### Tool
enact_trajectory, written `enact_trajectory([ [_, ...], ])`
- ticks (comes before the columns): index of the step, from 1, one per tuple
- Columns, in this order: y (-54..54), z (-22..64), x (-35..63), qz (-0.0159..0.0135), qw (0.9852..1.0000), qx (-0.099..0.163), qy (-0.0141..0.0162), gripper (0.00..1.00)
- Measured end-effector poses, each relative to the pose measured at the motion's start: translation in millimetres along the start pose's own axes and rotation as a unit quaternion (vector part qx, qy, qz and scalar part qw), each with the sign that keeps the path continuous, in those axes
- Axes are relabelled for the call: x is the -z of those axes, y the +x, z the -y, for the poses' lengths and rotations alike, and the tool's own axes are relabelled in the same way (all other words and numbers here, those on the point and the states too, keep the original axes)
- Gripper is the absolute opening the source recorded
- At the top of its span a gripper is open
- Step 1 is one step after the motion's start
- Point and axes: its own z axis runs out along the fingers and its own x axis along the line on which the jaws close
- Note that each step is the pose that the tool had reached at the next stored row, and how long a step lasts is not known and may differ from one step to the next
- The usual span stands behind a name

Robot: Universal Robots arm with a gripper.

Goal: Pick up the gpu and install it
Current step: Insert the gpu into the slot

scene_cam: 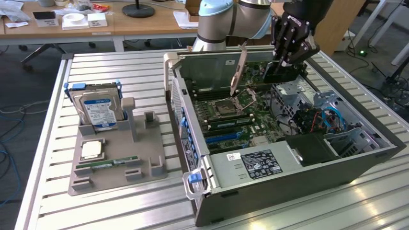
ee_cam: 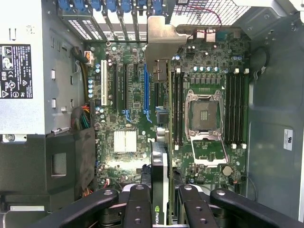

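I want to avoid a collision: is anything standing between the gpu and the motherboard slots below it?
Nothing visible does. The gripper holds the gpu edge-down over the motherboard, beside the open processor socket.

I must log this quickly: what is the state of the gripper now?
The gripper is closed on the gpu, above the open computer case.

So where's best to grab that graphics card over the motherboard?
Probably its upper edge, from above, at the end away from the metal bracket. The gpu stands on edge, flat faces sideways, so the fingers pinch both faces, as now.
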Motion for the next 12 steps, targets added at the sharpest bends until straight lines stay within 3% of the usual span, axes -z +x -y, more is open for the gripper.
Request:
enact_trajectory([
  [12,0.3,0.1,-15.1,0.0000,1.0000,0.000,0.0005,0.27],
])
